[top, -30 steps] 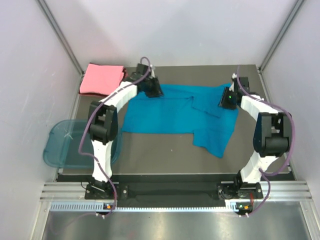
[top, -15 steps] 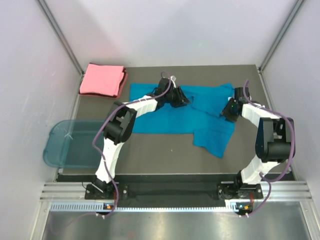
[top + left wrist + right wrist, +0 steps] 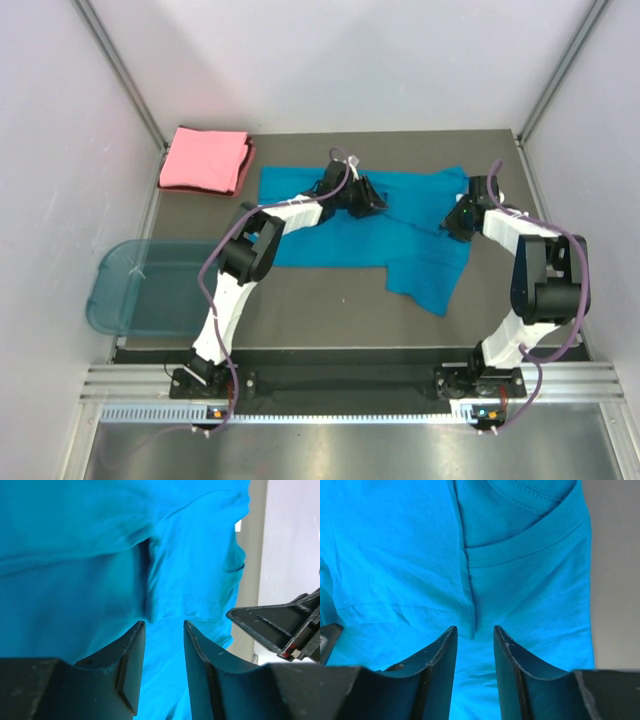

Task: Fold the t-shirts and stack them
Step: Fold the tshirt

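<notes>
The teal-blue t-shirt (image 3: 330, 235) lies spread across the dark mat, with one part hanging toward the front right (image 3: 430, 280). The salmon-pink t-shirt (image 3: 205, 160) lies folded at the back left corner. My left gripper (image 3: 366, 196) hovers over the teal shirt's back middle. Its jaws stand open (image 3: 163, 625) above a cloth fold (image 3: 147, 580), with nothing between them. My right gripper (image 3: 456, 219) is over the shirt's right part, also open (image 3: 475, 630). It sits just short of a hemmed edge (image 3: 465, 620) and the ribbed collar (image 3: 530, 535).
A translucent blue tub (image 3: 140, 290) sits over the mat's front left corner. Bare mat (image 3: 320, 305) shows in front of the shirt. White walls close in the back and both sides. The right gripper's finger (image 3: 280, 625) shows at the right of the left wrist view.
My left arm has swung right from the shirt's back left corner to its back middle, and its jaws have widened. The right gripper has shifted slightly nearer.
</notes>
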Controlling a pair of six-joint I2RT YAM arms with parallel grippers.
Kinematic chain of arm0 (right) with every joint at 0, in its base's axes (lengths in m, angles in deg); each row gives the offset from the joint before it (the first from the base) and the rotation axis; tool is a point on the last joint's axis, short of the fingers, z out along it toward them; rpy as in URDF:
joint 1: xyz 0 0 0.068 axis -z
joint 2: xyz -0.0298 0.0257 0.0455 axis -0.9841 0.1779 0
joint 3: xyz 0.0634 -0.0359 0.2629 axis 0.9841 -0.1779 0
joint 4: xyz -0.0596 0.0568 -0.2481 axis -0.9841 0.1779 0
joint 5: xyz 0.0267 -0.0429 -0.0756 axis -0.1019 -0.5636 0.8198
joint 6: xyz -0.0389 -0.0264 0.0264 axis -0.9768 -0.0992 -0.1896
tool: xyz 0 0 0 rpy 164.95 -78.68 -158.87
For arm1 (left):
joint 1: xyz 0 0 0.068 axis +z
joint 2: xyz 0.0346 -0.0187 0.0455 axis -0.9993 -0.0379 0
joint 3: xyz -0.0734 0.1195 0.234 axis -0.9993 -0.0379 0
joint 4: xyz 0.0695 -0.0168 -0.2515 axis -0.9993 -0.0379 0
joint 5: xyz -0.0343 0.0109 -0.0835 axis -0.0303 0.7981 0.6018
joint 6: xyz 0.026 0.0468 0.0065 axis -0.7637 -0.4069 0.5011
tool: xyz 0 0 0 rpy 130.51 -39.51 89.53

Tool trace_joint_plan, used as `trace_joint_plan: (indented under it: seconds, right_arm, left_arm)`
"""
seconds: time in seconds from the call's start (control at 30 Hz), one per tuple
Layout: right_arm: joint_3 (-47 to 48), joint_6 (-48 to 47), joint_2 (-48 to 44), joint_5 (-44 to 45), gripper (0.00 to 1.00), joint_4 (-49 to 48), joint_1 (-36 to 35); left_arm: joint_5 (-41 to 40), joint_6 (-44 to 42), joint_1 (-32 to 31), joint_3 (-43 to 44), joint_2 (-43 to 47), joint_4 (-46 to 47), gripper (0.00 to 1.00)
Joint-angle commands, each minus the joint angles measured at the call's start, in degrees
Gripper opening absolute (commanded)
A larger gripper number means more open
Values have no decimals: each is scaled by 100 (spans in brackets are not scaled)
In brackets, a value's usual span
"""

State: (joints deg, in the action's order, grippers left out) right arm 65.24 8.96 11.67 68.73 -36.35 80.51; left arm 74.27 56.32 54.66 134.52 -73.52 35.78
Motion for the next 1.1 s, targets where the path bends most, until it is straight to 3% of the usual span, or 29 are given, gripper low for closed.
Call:
trace_joint_plan:
  seconds: [0.0, 0.6, 0.8, 0.9, 0.93, 1.07]
  right_arm:
    - [-26, 140, 58, 26, 35, -289, -23]
    - [-158, 378, 340, -61, 30, -650, -31]
    - [-184, 404, 349, -79, 23, -720, -31]
    - [-184, 378, 323, -97, 3, -738, -31]
    - [-167, 361, 331, -97, 0, -738, -31]
    - [-149, 308, 270, -114, 0, -703, -31]
  left_arm:
    - [103, -6, -32, 399, -125, 401, 41]
    - [156, 169, -102, 558, -451, 366, 41]
    - [147, 187, -111, 611, -504, 383, 38]
    - [165, 170, -111, 637, -486, 340, 27]
    - [182, 170, -111, 655, -477, 322, 15]
    - [226, 161, -111, 795, -451, 217, 0]
